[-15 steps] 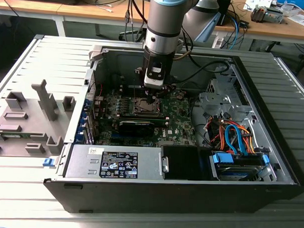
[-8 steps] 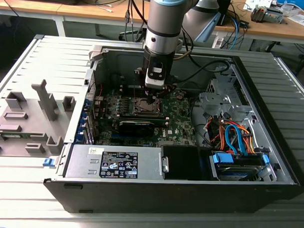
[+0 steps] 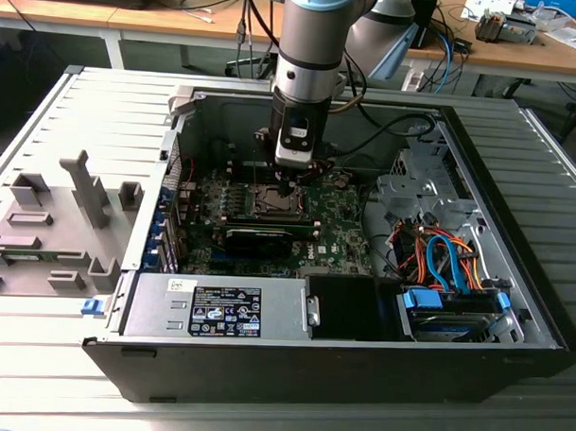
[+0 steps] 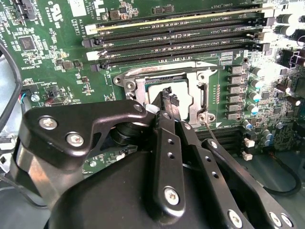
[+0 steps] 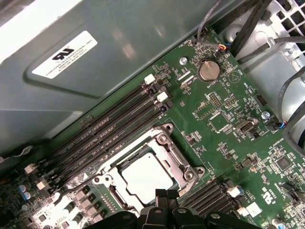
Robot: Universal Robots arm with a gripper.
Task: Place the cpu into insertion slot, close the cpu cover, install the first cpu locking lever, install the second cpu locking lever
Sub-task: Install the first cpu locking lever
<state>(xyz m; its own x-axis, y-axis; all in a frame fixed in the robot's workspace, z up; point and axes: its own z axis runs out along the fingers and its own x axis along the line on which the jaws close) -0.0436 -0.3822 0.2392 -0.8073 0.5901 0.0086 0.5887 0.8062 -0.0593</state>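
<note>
The arm point(image 3: 308, 46) reaches down into an open case point(image 3: 512, 308) that lies on a grey slatted surface point(image 3: 37, 367). Its gripper point(image 3: 287, 187) hangs right over the slot point(image 3: 272, 204) on the green board point(image 3: 340, 222), just short of the long black card point(image 3: 259, 238).

In both wrist views the fingers point(image 4: 167, 138) are clenched, tip against tip, with nothing seen between them. In the second wrist view the gripper point(image 4: 164, 98) has its tips low over the near edge of the slot point(image 4: 195, 88); whether they touch it I cannot tell.

The cpu point(image 5: 143, 174) sits in the slot point(image 5: 177, 164), its silver top showing in the square opening. The cover point(image 5: 164, 143) lies flat around it. In the second wrist view the cpu point(image 4: 156, 89) is partly hidden behind the fingertips. A thin lever point(image 4: 206, 128) runs along one side of the slot there; whether it is hooked down I cannot tell.

Memory slots point(image 5: 109, 126) run along the far side of the slot, and a coin cell point(image 5: 208, 70) sits further off on the board.

In the exterior view a power supply point(image 3: 218, 308) fills the case's near corner, cables point(image 3: 443, 259) bunch at the exterior view's right, and grey fixtures point(image 3: 80, 194) stand on the surface at its left
</note>
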